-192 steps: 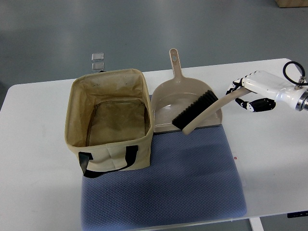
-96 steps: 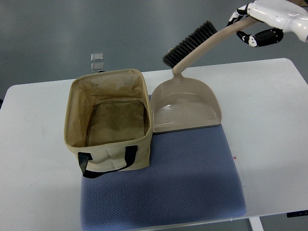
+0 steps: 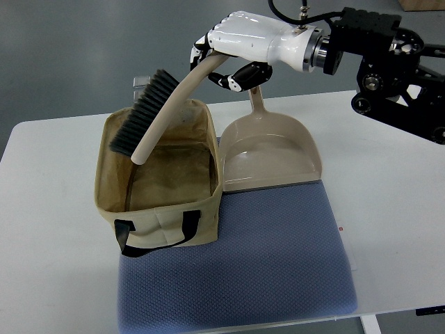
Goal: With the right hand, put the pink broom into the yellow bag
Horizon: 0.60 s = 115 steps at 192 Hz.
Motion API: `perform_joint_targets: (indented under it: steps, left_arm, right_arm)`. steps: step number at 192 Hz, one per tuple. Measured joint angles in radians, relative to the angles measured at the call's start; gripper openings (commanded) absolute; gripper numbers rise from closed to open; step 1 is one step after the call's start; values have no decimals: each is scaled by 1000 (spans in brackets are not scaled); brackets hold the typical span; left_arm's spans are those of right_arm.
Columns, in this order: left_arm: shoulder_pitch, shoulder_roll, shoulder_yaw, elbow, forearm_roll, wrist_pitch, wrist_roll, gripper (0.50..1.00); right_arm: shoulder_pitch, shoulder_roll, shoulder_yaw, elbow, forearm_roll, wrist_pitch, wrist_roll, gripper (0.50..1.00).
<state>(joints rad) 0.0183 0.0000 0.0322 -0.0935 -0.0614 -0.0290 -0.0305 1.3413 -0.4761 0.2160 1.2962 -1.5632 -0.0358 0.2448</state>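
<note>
My right hand [image 3: 233,52] comes in from the right edge, shut on the handle of the broom [image 3: 156,118]. The broom is beige-pink with black bristles. It hangs tilted, head down to the left, over the open top of the yellow fabric bag [image 3: 201,129]. The bag stands open on the left of a blue mat, with black handles at its front. The broom head is above the bag's back left part, not touching the bag bottom as far as I can tell. The left hand does not show.
A matching beige dustpan [image 3: 270,149] lies right of the bag, its handle pointing away under my hand. A blue mat [image 3: 264,264] covers the white table's [image 3: 389,202] front middle. Two small square tiles [image 3: 141,83] sit on the floor beyond the table.
My right hand has swung the broom from high over the dustpan's right to the left, over the bag. The broom head now points down-left over the bag's opening.
</note>
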Motion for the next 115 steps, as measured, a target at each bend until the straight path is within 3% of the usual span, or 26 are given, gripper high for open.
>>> perform_joint_targets:
  steps: [42, 88, 115]
  left_arm:
    - [0, 0, 0, 0, 0, 0, 0, 1000]
    - [0, 0, 0, 0, 0, 0, 0, 1000]
    - [0, 0, 0, 0, 0, 0, 0, 1000]
  right_arm:
    - [-72, 0, 18, 1, 4, -9, 10, 913]
    - [-123, -101, 62, 2, 137, -85, 7, 913]
    - [-258, -150, 261, 1, 279, -37, -5, 913]
